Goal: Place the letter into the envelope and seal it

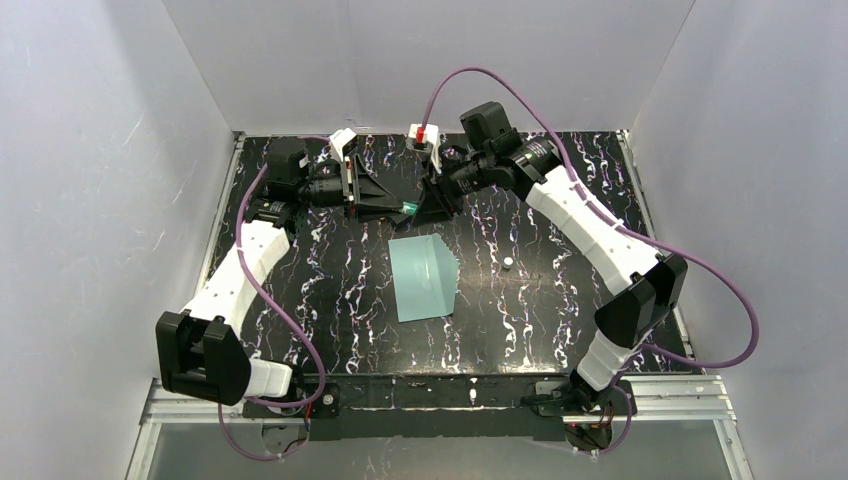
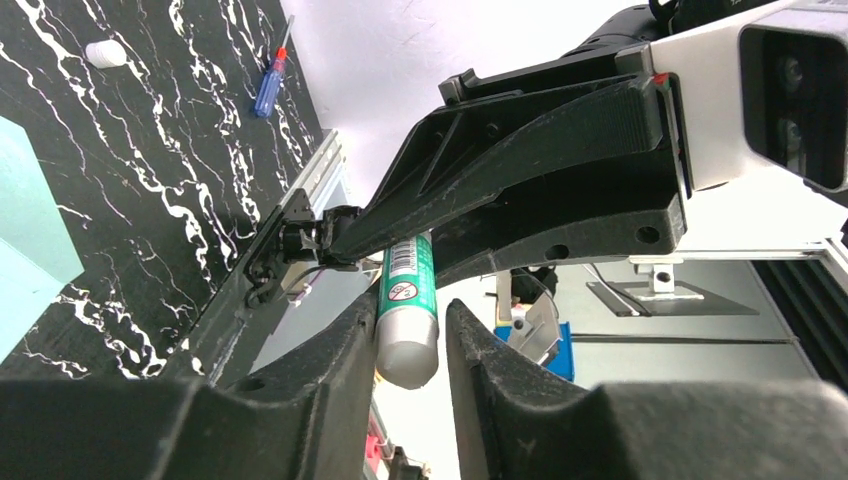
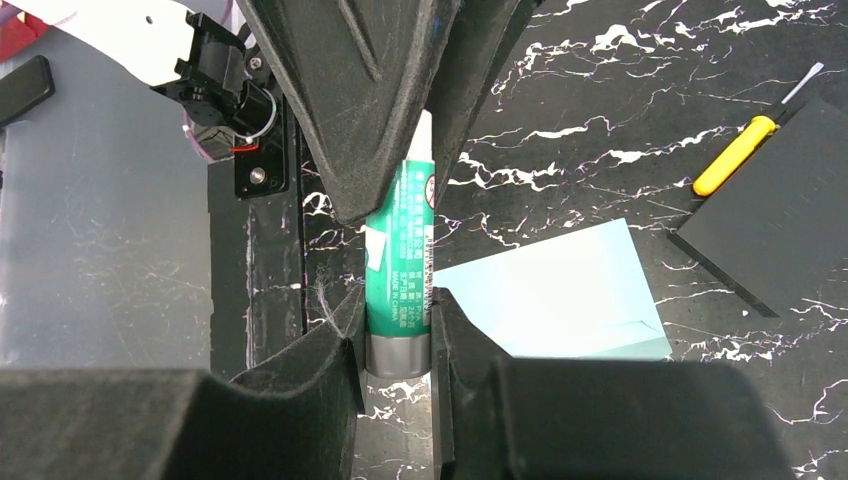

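The pale teal envelope point(image 1: 425, 278) lies flat on the black marbled table point(image 1: 330, 290); it also shows in the right wrist view point(image 3: 560, 290) and the left wrist view point(image 2: 25, 230). The tan letter shows in no view. A green glue stick point(image 1: 408, 207) hangs in the air behind the envelope, between both grippers. My right gripper point(image 3: 398, 300) is shut on the stick's point(image 3: 400, 250) grey end. My left gripper point(image 2: 410, 310) sits around the other end point(image 2: 408, 340), one finger touching it and a narrow gap at the other finger. In the top view they meet tip to tip, left point(image 1: 395, 205) and right point(image 1: 425, 205).
A small white cap point(image 1: 508, 262) lies right of the envelope. A yellow-handled screwdriver point(image 3: 735, 155) lies beside a flat black square pad point(image 3: 780, 200). A blue and red screwdriver point(image 2: 268, 85) lies near the table's edge rail. White walls enclose the table.
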You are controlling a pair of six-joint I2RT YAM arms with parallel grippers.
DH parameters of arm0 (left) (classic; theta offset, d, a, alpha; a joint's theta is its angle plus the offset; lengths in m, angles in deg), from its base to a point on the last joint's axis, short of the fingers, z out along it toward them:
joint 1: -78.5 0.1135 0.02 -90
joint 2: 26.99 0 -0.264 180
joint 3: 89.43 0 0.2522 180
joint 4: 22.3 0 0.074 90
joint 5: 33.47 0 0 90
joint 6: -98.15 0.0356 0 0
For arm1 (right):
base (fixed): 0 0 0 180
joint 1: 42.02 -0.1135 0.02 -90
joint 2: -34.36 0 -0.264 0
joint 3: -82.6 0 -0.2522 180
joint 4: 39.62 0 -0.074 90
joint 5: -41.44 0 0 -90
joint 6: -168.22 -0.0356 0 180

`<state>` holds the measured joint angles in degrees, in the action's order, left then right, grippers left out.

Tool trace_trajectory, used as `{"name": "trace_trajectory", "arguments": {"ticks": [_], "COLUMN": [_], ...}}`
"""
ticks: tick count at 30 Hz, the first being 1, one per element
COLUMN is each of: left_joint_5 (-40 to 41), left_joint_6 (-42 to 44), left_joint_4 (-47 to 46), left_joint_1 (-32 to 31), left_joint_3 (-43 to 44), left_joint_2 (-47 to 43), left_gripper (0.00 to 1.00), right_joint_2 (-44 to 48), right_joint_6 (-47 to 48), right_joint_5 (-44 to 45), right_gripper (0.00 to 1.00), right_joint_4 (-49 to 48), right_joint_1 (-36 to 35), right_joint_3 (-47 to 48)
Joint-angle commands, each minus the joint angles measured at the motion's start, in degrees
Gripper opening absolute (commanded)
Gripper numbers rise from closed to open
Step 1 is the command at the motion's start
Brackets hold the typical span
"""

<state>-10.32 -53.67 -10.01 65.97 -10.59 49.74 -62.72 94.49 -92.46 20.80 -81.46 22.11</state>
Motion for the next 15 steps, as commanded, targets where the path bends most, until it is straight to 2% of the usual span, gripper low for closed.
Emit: {"name": "trace_trajectory", "arguments": {"ticks": [1, 3, 6, 8, 9, 11, 13, 15], "left_joint_5": [-0.6, -0.4, -0.6, -0.3, 0.0, 1.3, 3.5, 7.1], "left_joint_6": [1.0, 1.4, 1.5, 1.4, 1.2, 0.0, -0.9, -0.7], "left_joint_4": [1.1, 2.4, 2.6, 2.0, 1.8, -1.0, -2.1, -2.7], "left_joint_1": [-0.1, -0.1, -0.1, -0.1, -0.1, -0.1, -0.1, -0.1], "left_joint_3": [0.6, 1.1, 1.6, 1.8, 1.9, 2.3, 3.5, 5.4], "left_joint_2": [-2.0, -2.1, -1.9, -1.9, -2.0, -2.0, -1.7, -1.9], "left_gripper": [0.25, 0.21, 0.00, 0.00, 0.00, 0.00, 0.00, 0.00], "right_joint_2": [1.5, 1.7, 1.9, 2.2, 2.7, 4.6, 8.6, 13.1], "right_joint_6": [0.9, 1.1, 0.3, -2.5, -3.8, -8.4, -16.5, -30.4], "right_joint_5": [-1.2, -0.9, 0.3, 2.5, 3.4, 5.1, 8.0, 8.6], "right_gripper": [0.01, 0.01, 0.01, 0.05, 0.20, 0.56, 0.76, 0.87], "right_joint_4": [0.8, 1.2, 0.5, -1.7, -3.2, -9.2, -19.7, -33.4], "right_joint_1": [0.0, 0.0, 0.0, 0.1, 0.1, 0.2, 0.6, 2.1], "right_joint_3": [0.8, 0.7, 0.3, 0.0, -0.2, -3.2, -8.5, -15.6]}}
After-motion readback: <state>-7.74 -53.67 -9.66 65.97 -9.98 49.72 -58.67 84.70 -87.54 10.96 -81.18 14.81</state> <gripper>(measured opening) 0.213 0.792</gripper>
